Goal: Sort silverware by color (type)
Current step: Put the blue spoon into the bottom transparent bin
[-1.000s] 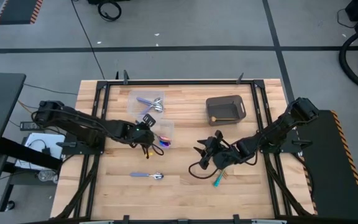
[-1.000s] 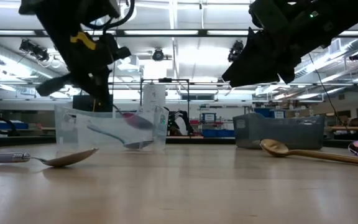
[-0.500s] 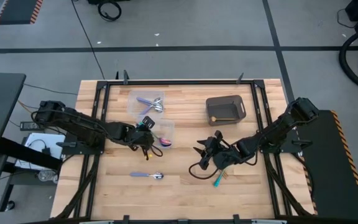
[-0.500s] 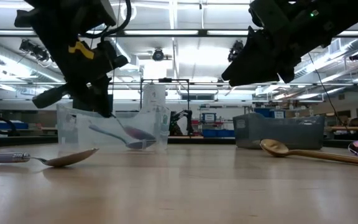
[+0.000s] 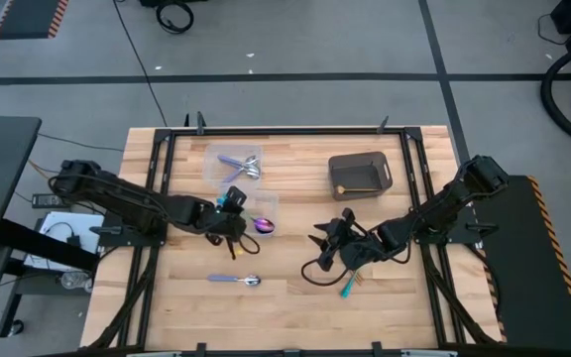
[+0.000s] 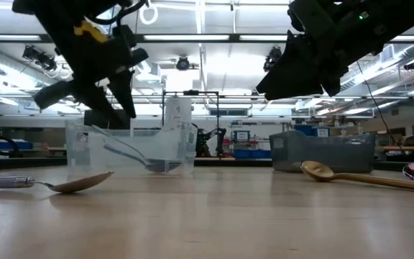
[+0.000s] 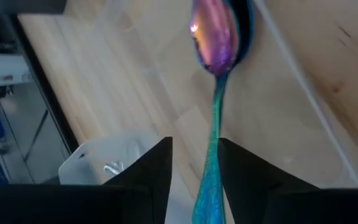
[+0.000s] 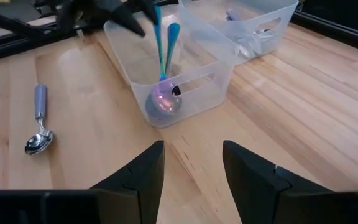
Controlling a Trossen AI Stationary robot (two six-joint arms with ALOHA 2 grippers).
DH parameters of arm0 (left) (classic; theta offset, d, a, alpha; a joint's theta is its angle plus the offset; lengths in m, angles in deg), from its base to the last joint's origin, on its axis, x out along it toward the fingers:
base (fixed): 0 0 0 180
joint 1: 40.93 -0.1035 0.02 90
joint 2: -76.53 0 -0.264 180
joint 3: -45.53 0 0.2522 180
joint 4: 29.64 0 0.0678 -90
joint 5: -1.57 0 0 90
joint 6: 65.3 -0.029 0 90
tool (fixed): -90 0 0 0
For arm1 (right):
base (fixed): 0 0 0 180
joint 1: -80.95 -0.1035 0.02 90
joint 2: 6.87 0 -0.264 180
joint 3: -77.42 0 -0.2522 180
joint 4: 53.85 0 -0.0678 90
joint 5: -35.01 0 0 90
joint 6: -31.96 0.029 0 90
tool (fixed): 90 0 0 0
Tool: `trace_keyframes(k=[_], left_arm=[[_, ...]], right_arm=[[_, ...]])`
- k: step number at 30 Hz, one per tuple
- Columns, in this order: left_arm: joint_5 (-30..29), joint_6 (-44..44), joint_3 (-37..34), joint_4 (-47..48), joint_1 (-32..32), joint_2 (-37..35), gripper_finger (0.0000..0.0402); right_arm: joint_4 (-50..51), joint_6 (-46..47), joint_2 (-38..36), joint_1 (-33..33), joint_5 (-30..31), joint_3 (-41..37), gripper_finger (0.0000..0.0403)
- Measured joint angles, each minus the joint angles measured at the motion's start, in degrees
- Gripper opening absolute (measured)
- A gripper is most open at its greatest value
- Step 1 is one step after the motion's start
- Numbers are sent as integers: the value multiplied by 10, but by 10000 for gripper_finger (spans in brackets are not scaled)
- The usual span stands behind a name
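A clear tub (image 5: 266, 210) left of the table's middle holds two teal-handled utensils (image 8: 164, 56), purple heads down on its floor. My left gripper (image 7: 194, 142) hangs open over the tub's left rim. One teal spoon's handle (image 7: 214, 149) runs up between its fingers, and its head (image 7: 216, 31) lies below. My right gripper (image 8: 192, 144) hovers open right of centre, holding nothing. Beneath it lie a teal utensil (image 5: 348, 289) and a gold spoon (image 6: 351, 175). A lavender-handled spoon (image 5: 236, 280) lies flat near the front. My left gripper stands open around the upper part of the teal spoon's handle (image 7: 211, 174), coming from above and the table's left. The handle passes close by one finger (image 7: 241, 168); I cannot tell whether it touches. The spoon's head rests on the tub floor.
A second clear tub (image 5: 234, 164) with lavender-handled pieces stands farther back. A dark grey bin (image 5: 358, 174) sits at the back right. Bare wood stretches along the table's near edge between the lavender spoon and my right arm.
My left gripper has opened and let go of the teal spoon, then moved a little sideways. The spoon's purple head has sunk from mid-height in the tub onto the tub floor, while its handle still points up between the fingers.
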Motion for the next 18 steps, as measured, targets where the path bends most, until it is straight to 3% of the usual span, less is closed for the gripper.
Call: trace_keyframes(k=[4, 9, 13, 18], left_arm=[[15, 39, 15, 12, 0, -15, 136], [70, 92, 21, -23, 0, -37, 137], [81, 115, 21, -40, -2, -44, 137], [72, 146, 21, 35, -27, -44, 137]], right_arm=[[8, -14, 0, 0, -28, 0, 174], [33, -45, 0, 0, -115, 0, 168], [63, -41, 0, 2, -152, 4, 161], [127, -33, 0, 4, -159, 34, 158]])
